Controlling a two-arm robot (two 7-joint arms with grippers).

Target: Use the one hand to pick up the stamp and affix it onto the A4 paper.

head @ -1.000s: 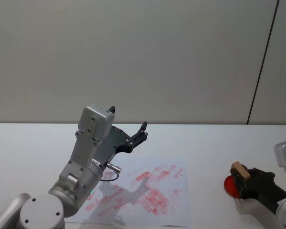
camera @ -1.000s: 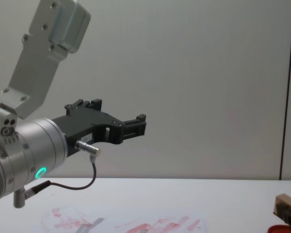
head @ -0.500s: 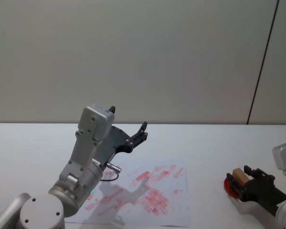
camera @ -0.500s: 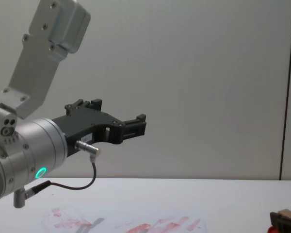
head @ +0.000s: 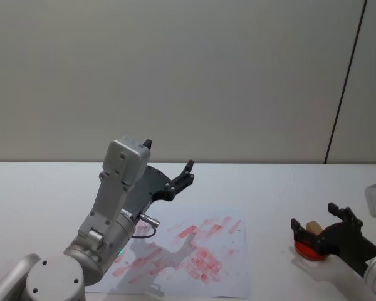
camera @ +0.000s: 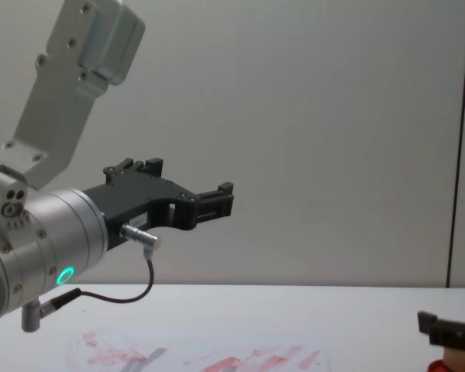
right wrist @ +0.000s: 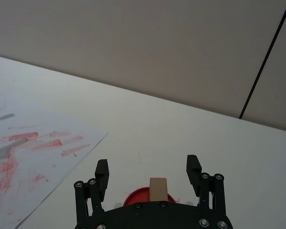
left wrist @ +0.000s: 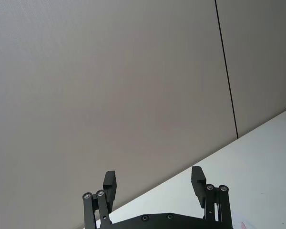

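Note:
The stamp (head: pixel 313 226), a small tan wooden block, stands upright on the round red ink pad (head: pixel 306 249) at the table's right. My right gripper (head: pixel 313 216) is open around it, one black finger on each side and neither touching the block. The right wrist view has the stamp (right wrist: pixel 158 187) between the spread fingers (right wrist: pixel 192 164). The A4 paper (head: pixel 229 266), white with smeared red prints, lies flat at the table's middle. My left gripper (head: pixel 169 157) hangs open and empty, raised above the paper's left part.
The white table (head: pixel 276 188) runs back to a plain grey wall with a dark vertical seam (head: pixel 346 81) at the right. A bare strip of table separates the paper's right edge from the ink pad (right wrist: pixel 136 196).
My right gripper opened, letting go of the stamp on the ink pad. The left arm has not moved.

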